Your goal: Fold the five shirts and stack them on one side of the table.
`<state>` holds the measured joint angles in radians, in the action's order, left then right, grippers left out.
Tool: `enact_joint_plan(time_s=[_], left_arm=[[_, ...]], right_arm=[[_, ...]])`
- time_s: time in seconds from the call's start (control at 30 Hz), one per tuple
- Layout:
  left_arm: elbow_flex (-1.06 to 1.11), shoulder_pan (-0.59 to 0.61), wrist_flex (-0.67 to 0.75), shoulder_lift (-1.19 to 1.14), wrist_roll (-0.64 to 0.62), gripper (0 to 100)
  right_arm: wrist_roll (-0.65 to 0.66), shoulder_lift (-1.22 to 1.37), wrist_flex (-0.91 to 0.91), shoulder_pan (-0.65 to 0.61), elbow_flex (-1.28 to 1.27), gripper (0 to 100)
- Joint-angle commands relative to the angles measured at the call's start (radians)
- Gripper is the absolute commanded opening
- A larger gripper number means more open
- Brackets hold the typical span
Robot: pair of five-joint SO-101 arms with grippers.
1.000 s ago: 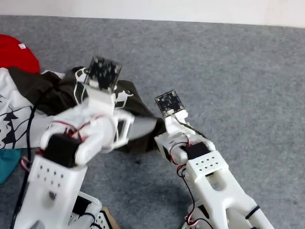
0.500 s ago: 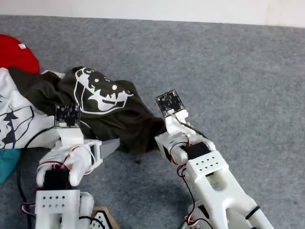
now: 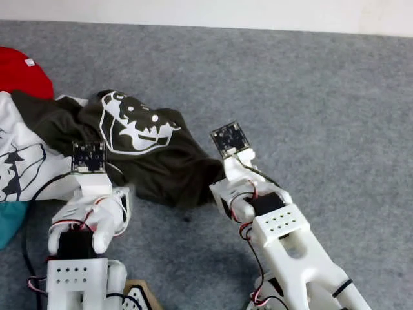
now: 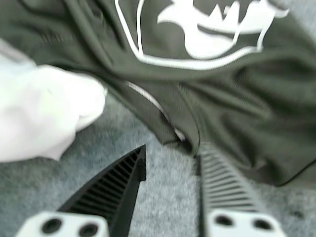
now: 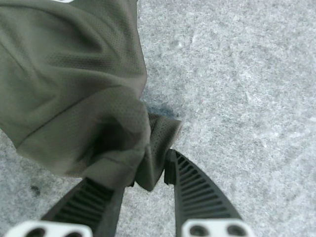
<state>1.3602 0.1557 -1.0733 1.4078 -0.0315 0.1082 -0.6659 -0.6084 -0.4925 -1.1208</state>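
The grey table (image 3: 322, 97) carries a heap of shirts on its left side. A dark shirt (image 3: 161, 161) with a white print lies crumpled and spreads toward the middle. It overlaps a white shirt (image 3: 19, 161), with a red shirt (image 3: 19, 71) behind and a teal shirt (image 3: 10, 219) at the near edge. The right gripper (image 5: 148, 170) is part open around a fold of the dark shirt's corner. The left gripper (image 4: 170, 150) is parted, with the dark shirt's hem at its tips, ungripped.
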Motion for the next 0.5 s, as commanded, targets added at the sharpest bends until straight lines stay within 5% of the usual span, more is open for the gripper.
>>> enact_joint_plan(time_s=[0.0, 0.47], left_arm=[[-0.09, -0.007, 0.011, 0.007, 0.002, 14], [-0.318, -0.054, 0.061, -0.604, -0.005, 14]], right_arm=[[-0.009, -0.012, 0.013, 0.013, 0.013, 11.2], [-0.009, -0.012, 0.013, 0.013, 0.01, 11.2]])
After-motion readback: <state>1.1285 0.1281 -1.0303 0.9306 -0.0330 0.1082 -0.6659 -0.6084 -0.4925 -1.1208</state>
